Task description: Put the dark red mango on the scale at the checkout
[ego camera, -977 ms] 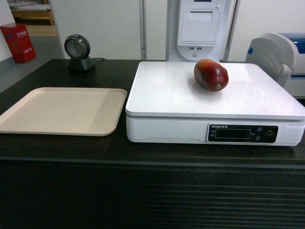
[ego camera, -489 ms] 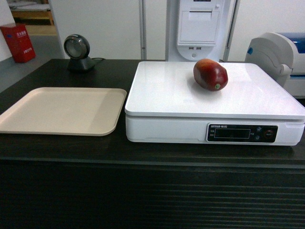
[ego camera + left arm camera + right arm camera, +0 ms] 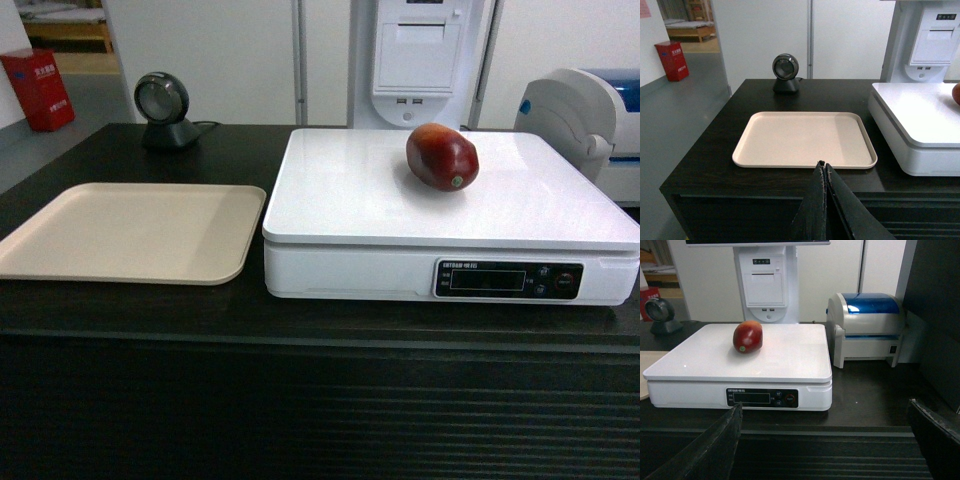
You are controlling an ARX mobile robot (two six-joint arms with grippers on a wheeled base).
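The dark red mango (image 3: 442, 157) lies on the white platform of the scale (image 3: 360, 200), toward its back middle; nothing touches it. The right wrist view shows the mango (image 3: 747, 336) and the scale (image 3: 785, 357) on the dark checkout (image 3: 150, 310) counter. My right gripper (image 3: 825, 412) is open, empty, held back in front of the counter's slatted panel. My left gripper (image 3: 823, 165) is shut and empty, low in front of the counter edge near the beige tray (image 3: 805, 137). Neither gripper shows in the head view.
An empty beige tray (image 3: 130, 230) lies left of the scale. A round black barcode scanner (image 3: 165, 110) stands at the back left. A white printer with a blue lid (image 3: 867, 327) sits right of the scale. A white receipt kiosk (image 3: 420, 55) rises behind.
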